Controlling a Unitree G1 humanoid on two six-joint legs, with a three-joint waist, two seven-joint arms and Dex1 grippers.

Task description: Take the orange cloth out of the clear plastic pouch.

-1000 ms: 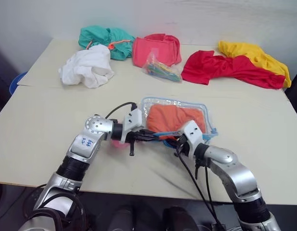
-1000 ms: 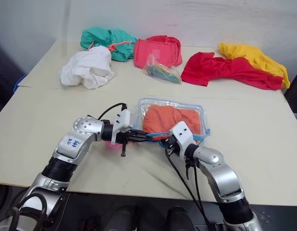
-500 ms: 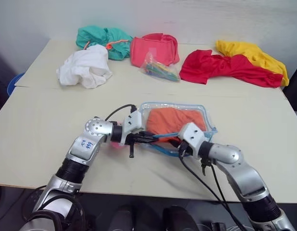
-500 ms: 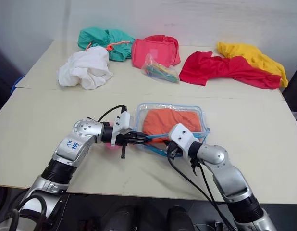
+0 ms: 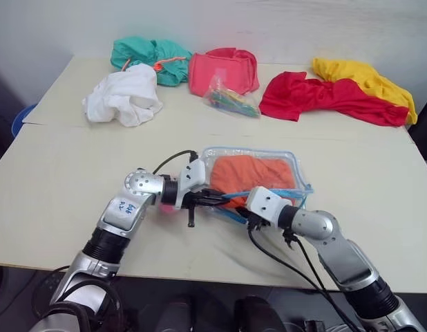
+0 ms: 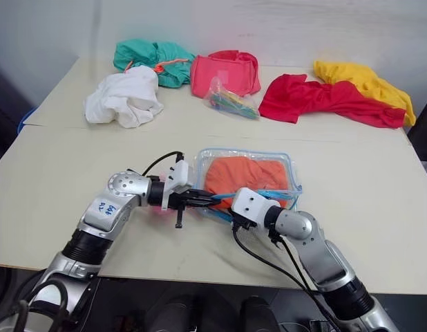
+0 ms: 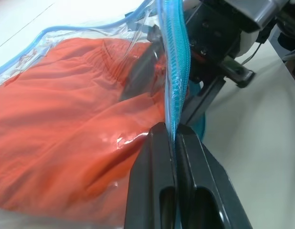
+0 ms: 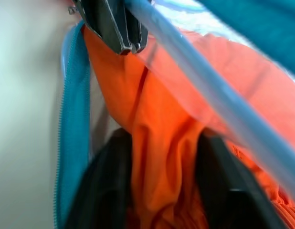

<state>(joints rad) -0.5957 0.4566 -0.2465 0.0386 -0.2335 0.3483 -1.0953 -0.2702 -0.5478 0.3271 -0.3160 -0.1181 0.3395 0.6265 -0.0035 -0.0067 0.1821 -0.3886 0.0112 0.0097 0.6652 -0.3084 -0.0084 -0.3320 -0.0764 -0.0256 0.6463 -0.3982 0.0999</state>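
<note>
The clear plastic pouch (image 5: 300, 171) lies mid-table with the orange cloth (image 5: 253, 173) bunched inside. My left gripper (image 5: 217, 200) is shut on the pouch's light-blue zipper trim (image 7: 174, 71) and holds that edge up, so the mouth gapes. My right gripper (image 5: 241, 211) sits at the mouth, pointing in. In the right wrist view its two dark fingers (image 8: 107, 183) stand apart inside the opening, with a fold of the orange cloth (image 8: 162, 119) between them. The pouch's near edge is partly hidden behind both grippers.
Along the back of the table lie a white cloth (image 5: 124, 97), a teal cloth (image 5: 148, 52), a coral-pink cloth (image 5: 224, 69), a small clear bag of colourful items (image 5: 231, 100), a red cloth (image 5: 324, 97) and a yellow cloth (image 5: 362, 76). Bare tabletop surrounds the pouch.
My right gripper rolled, slid left along the pouch's near edge to its mouth, and its fingers spread. The left gripper kept its hold and place.
</note>
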